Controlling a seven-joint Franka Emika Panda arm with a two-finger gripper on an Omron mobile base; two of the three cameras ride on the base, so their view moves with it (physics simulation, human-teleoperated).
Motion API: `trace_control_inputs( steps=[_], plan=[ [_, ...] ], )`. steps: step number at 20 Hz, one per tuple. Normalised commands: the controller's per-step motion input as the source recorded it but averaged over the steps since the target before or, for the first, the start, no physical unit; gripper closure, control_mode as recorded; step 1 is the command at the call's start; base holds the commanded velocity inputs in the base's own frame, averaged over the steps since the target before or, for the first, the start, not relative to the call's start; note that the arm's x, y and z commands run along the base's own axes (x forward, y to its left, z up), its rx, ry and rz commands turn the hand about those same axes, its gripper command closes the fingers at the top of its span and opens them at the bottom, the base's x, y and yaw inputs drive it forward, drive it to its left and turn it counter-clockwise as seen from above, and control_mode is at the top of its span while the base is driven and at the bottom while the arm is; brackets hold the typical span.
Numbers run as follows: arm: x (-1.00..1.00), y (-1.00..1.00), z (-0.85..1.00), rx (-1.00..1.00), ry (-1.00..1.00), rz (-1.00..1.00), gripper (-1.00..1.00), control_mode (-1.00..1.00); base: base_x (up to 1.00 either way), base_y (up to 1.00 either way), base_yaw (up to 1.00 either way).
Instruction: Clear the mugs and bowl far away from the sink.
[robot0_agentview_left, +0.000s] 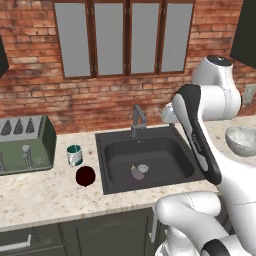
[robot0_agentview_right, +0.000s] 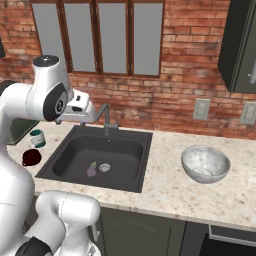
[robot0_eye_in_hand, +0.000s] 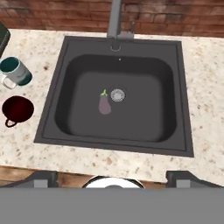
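Observation:
The white mug with teal lining (robot0_agentview_left: 74, 155) (robot0_agentview_right: 36, 138) (robot0_eye_in_hand: 14, 72) stands on the counter left of the sink (robot0_agentview_left: 102, 165) (robot0_agentview_right: 144, 165) (robot0_eye_in_hand: 185, 96). Just in front of it sits the dark maroon mug (robot0_agentview_left: 85, 176) (robot0_agentview_right: 31, 157) (robot0_eye_in_hand: 17, 109). Right of the sink, the speckled pale bowl (robot0_agentview_left: 242, 140) (robot0_agentview_right: 205, 163) rests upright on the counter. My gripper (robot0_eye_in_hand: 113, 177) (robot0_agentview_right: 81, 111) hovers high above the counter's front edge, looking down into the basin. It is open and holds nothing.
A small purple eggplant (robot0_eye_in_hand: 104, 104) (robot0_agentview_left: 136, 173) lies beside the drain in the basin. The grey tap (robot0_agentview_left: 138, 119) (robot0_agentview_right: 105, 120) rises behind the sink. A dark green toaster (robot0_agentview_left: 25, 144) stands far left. Brick wall and windows lie behind.

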Motion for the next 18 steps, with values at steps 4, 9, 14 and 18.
trace_control_inputs(
  steps=[4,9,14,18],
  plan=[
    [-0.72,0.00,0.09,0.00,0.00,-0.06,-1.00,-1.00,0.00,0.00,0.00],
    [-0.65,0.00,0.09,-0.01,-0.03,-0.05,-1.00,-1.00,0.00,0.00,0.00],
    [-0.71,0.07,0.11,-0.09,-0.15,-0.08,-1.00,-1.00,0.00,0.00,0.00],
    [-0.67,0.08,0.07,-0.04,-0.09,-0.04,-1.00,-1.00,0.00,0.00,0.00]
  ],
)
